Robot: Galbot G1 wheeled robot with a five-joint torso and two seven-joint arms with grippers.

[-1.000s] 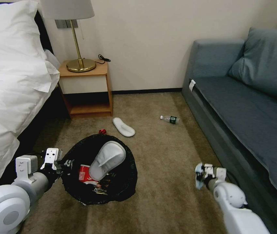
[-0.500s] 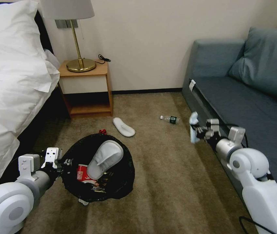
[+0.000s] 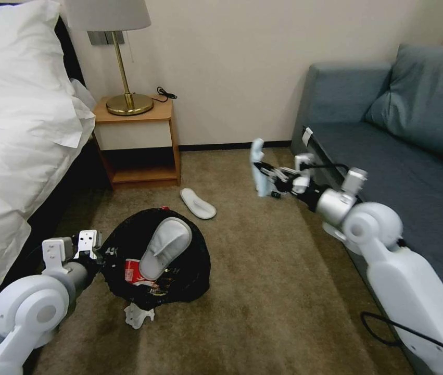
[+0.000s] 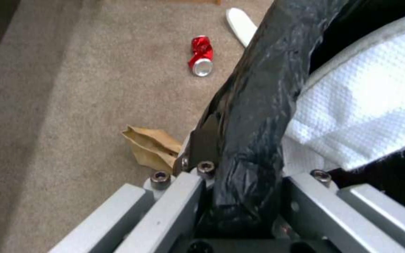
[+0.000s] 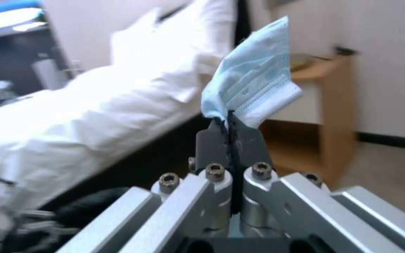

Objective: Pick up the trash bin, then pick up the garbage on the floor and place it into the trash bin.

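My left gripper (image 3: 96, 249) is shut on the rim of the trash bin (image 3: 179, 281), which is lined with a glossy black bag (image 4: 254, 105). A white slipper (image 3: 166, 249) and a red-white wrapper (image 3: 134, 273) sit inside the bin. My right gripper (image 3: 272, 177) is held out over the carpet, shut on a pale blue mask (image 3: 257, 165) that stands up from its tips (image 5: 249, 88). On the floor lie a second slipper (image 3: 198, 203), a red can (image 4: 201, 56), brown crumpled paper (image 4: 151, 149) and a white tissue (image 3: 139, 315). The clear bottle (image 3: 276, 195) is mostly hidden behind the right gripper.
The bed (image 3: 18, 156) with white bedding runs along the left. A wooden nightstand (image 3: 138, 146) with a brass lamp (image 3: 127, 99) stands by the wall. A blue-grey sofa (image 3: 398, 156) fills the right side. Brown carpet (image 3: 263, 291) lies open between the bin and the sofa.
My right arm rose from low at the right and swung forward and left, carrying the mask. The bin shifted a little in my left gripper, and a white tissue now shows beside it.
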